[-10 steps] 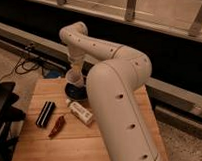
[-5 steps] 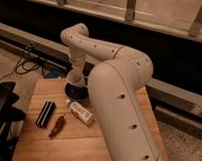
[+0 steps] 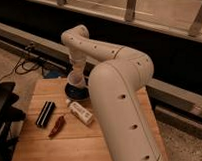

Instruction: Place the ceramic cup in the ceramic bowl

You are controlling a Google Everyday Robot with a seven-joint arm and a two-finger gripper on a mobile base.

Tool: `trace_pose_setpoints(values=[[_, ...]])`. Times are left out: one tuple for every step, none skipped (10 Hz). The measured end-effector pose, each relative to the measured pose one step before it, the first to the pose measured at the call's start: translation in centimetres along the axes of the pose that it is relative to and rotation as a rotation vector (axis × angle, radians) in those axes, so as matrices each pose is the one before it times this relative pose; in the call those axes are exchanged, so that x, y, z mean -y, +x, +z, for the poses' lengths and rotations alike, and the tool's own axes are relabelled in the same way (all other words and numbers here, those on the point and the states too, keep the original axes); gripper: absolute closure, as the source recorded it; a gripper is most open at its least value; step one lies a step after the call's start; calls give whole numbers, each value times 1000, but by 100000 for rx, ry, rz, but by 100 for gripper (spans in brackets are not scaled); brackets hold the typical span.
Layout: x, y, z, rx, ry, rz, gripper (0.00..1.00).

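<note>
The robot's white arm (image 3: 115, 89) fills the middle of the view, rising from the lower right and bending back toward eleven o'clock, where it reaches down over the far end of the wooden table (image 3: 81, 140). At its tip the gripper (image 3: 76, 76) hangs directly above the dark ceramic bowl (image 3: 75, 92), which sits at the table's far edge at about twelve o'clock from the table's middle. The pale ceramic cup (image 3: 76, 81) is at the gripper's end, upright and right over the bowl; whether it rests on the bowl's floor or hangs just above it cannot be told, and I cannot tell whether the claw is pinching the cup or spread. Toward six o'clock of the bowl lies a white bottle (image 3: 79, 112) on its side, angled. Toward eight o'clock of the bowl lies a black rectangular object (image 3: 45, 114), and just beside it, toward five o'clock of it, a small reddish-brown item (image 3: 57, 126).
</note>
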Motion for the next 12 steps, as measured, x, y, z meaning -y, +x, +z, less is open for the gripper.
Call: trace_pose_setpoints(values=[[-108,-163,-254,2159,-1084,-2435,67],[-401,-484,-566,6656,-1646,-4193,57],[-283,-225,-918,8518,-2316,-2399,47],[-40,363,-909,7648,-2707,-1619,37],[-328,-153,-338,3805,-2458,-1536,28],[-489,-152,53,379,-3157,-1721,21],[-70,-209,305,-2795,548,893,21],[93,11,417,-2799,1509,990,26],[-40,160,141,-32,242,-73,36],[55,409,-6,1431,-61,-110,47],[-205,-122,157,295,-289,-110,58],[-54,-267,181,4,33,330,67]])
